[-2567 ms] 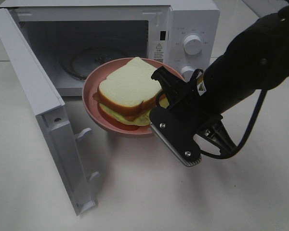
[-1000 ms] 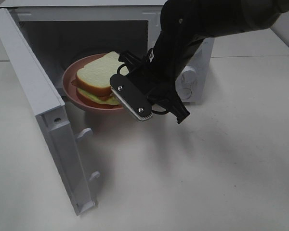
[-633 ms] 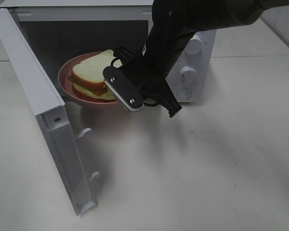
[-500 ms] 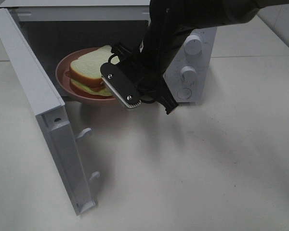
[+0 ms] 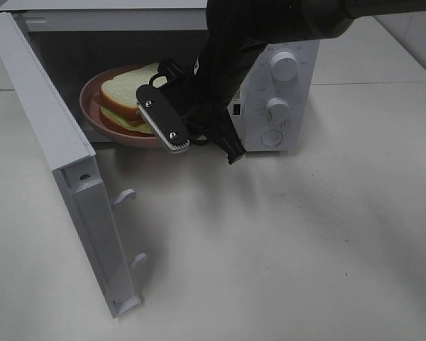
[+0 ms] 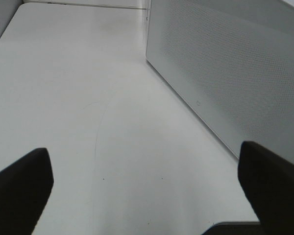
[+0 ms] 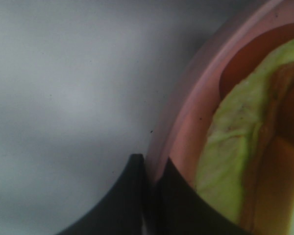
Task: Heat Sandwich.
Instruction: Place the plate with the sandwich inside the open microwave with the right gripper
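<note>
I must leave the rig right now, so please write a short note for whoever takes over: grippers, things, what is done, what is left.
Right gripper: shut on the rim of the pink plate, which carries the sandwich.
Left gripper: open, empty, over the table beside the microwave.
Done: door open, plate partly inside the cavity; whether it is set down cannot be seen.
Left: set down, release, pull out, close door, start heating.

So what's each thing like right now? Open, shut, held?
Microwave door: open wide.
Plate: held up by its rim, partly inside the microwave.
Sandwich: sitting on the plate.
Right gripper: shut on the plate's rim.
Left gripper: open, holding nothing.
</note>
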Robot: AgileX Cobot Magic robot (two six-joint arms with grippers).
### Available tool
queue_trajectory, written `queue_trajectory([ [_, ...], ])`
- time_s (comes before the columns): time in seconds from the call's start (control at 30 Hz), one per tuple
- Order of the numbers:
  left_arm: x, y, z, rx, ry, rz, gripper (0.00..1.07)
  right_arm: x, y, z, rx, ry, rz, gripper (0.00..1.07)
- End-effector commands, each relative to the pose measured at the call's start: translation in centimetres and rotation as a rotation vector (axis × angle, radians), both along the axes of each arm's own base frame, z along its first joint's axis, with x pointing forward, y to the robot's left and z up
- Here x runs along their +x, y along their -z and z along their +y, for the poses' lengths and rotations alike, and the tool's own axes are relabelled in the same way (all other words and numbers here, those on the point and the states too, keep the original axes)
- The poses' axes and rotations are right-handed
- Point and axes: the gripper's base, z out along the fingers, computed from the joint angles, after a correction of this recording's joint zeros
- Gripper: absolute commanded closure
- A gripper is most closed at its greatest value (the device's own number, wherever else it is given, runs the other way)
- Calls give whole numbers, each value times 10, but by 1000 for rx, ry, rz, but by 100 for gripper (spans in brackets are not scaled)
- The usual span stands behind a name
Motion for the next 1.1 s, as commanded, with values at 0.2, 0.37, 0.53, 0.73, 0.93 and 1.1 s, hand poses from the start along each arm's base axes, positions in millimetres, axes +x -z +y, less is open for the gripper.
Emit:
queue_trajectory([
  [0.2, -2, 0, 0, -2, 8, -28, 10, 19, 3, 15, 35, 122, -36, 107],
  [0.37, -2, 0, 0, -2, 8, -28, 10, 28, 7, 19, 43, 177, -46, 107],
  [0.53, -2, 0, 0, -2, 8, -28, 10, 35, 10, 28, 53, 211, -71, 107],
  [0.73, -2, 0, 0, -2, 8, -28, 10, 45, 11, 41, 93, 281, -88, 107],
  [0.93, -2, 0, 0, -2, 8, -28, 10, 55, 14, 48, 129, 339, -96, 107],
  [1.1, -2, 0, 0, -2, 8, -28, 10, 63, 19, 51, 132, 395, -109, 107],
])
